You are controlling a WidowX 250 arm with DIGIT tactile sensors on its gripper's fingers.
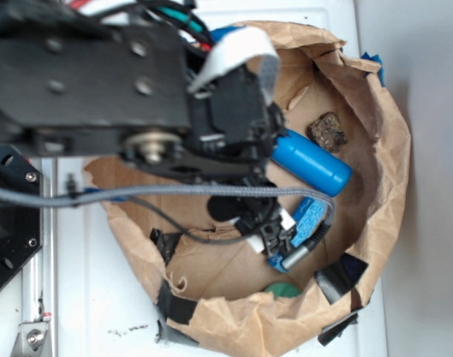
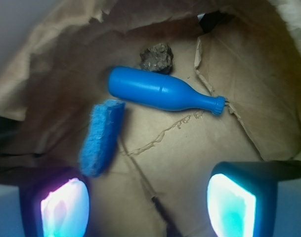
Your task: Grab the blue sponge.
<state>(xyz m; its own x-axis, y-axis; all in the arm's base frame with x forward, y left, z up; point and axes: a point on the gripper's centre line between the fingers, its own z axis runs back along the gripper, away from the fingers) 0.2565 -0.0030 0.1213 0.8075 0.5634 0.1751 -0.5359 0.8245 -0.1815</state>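
The grab is not yet made. The sponge (image 2: 102, 138) lies on the brown paper (image 2: 249, 98), left of centre in the wrist view, just below the blue bottle (image 2: 162, 92). The gripper (image 2: 148, 200) hovers with jaws released, sponge beside the left one; centring and clenching remain.

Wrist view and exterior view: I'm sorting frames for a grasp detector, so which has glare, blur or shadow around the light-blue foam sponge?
Wrist view: the light-blue foam sponge is fairly sharp and evenly lit; the gripper fingers are blurred and glow with glare. Exterior view: soft overall, and the out-of-focus black arm shades and partly hides the sponge.
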